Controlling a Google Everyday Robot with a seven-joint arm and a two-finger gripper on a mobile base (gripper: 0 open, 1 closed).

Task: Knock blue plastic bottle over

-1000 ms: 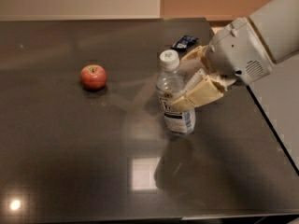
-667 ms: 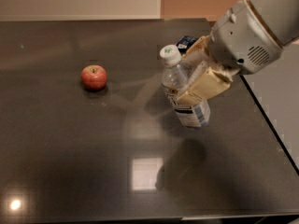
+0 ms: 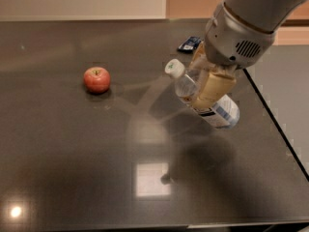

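Note:
The blue plastic bottle (image 3: pixel 223 112) has a white cap and a white label. It leans steeply over the dark table (image 3: pixel 72 149), cap up to the left and base down to the right. My gripper (image 3: pixel 198 83) is at the table's right side. One tan finger (image 3: pixel 212 88) lies across the bottle's front and the other sits behind it, so the bottle is held between them. The arm's grey wrist (image 3: pixel 236 37) is above it.
A red apple (image 3: pixel 97 79) sits to the left of the bottle. A small dark blue packet (image 3: pixel 189 43) lies behind the gripper. The table's right edge (image 3: pixel 273 122) runs close to the bottle's base.
The bottle stood nearly upright between the fingers a second ago. It has moved right with the gripper and now leans far over, cap to the left.

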